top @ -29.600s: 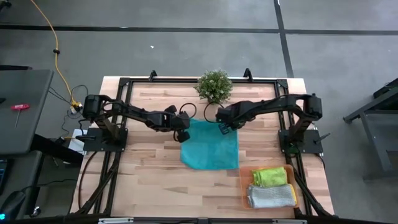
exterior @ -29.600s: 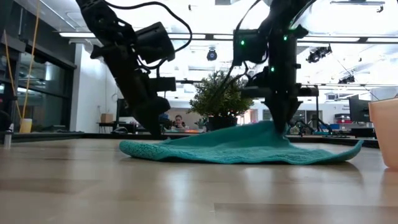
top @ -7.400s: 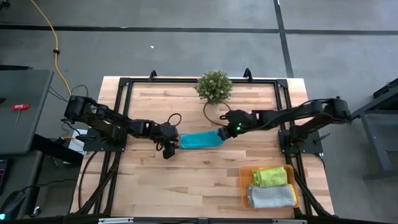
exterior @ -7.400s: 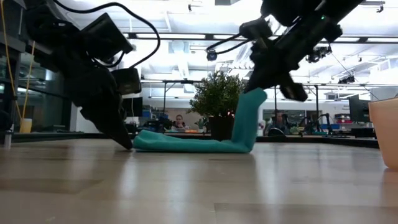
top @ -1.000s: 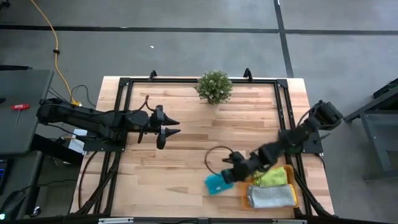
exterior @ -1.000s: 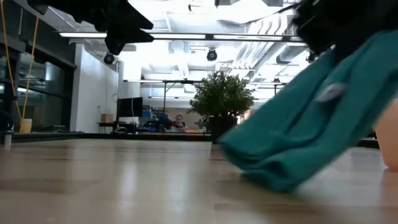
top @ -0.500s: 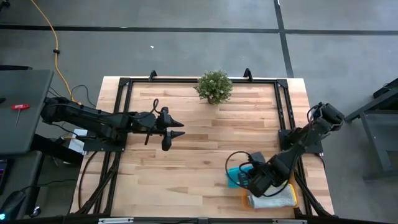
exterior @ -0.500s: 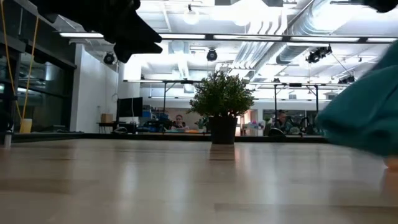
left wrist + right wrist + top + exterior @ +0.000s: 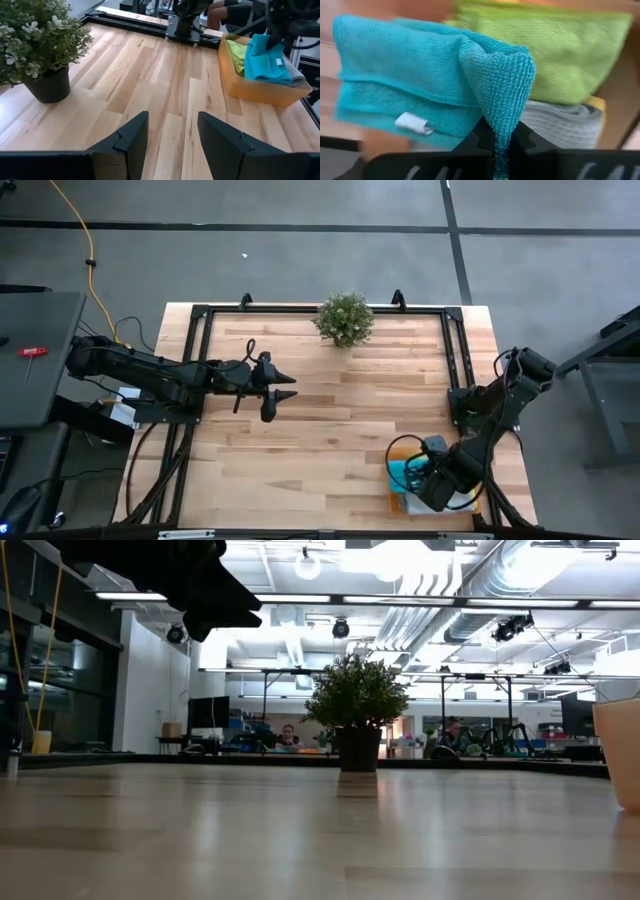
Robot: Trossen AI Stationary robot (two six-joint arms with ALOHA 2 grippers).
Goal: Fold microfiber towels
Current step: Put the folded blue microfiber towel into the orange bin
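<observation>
- High view: I see my right gripper (image 9: 428,476) down at the near right corner of the table (image 9: 320,430), over the orange tray (image 9: 396,498). A bit of the teal towel (image 9: 404,473) shows at its tip, over the tray's left part. The arm hides most of the tray's contents from here. My left gripper (image 9: 281,392) waits well apart, over the left-centre of the table, fingers spread and holding nothing. The potted plant (image 9: 345,318) stands at the far edge, in the middle.
- Low view: the plant (image 9: 356,710) stands upright on the wood, and a sliver of the orange tray's wall (image 9: 618,752) shows at the right edge. A dark piece of the left arm (image 9: 190,580) hangs at the upper left. No towel shows from this height. In the room behind, a seated person (image 9: 287,736) is small and far off.
- Left wrist view: my own two fingers (image 9: 134,134) stand apart over bare wood. Across the table the tray (image 9: 250,89) holds the lime green towel (image 9: 236,53) with the teal towel (image 9: 265,61) just beside it, hanging from the right gripper above; a grey towel (image 9: 297,76) peeks out beyond the teal one.
- Right wrist view: the jaws are clamped together on a pinched ridge of the teal towel (image 9: 420,90), which is folded, with a small white tag (image 9: 412,123) on its lower layer. Behind it lie the lime green towel (image 9: 560,55) and the grey towel (image 9: 560,126).
</observation>
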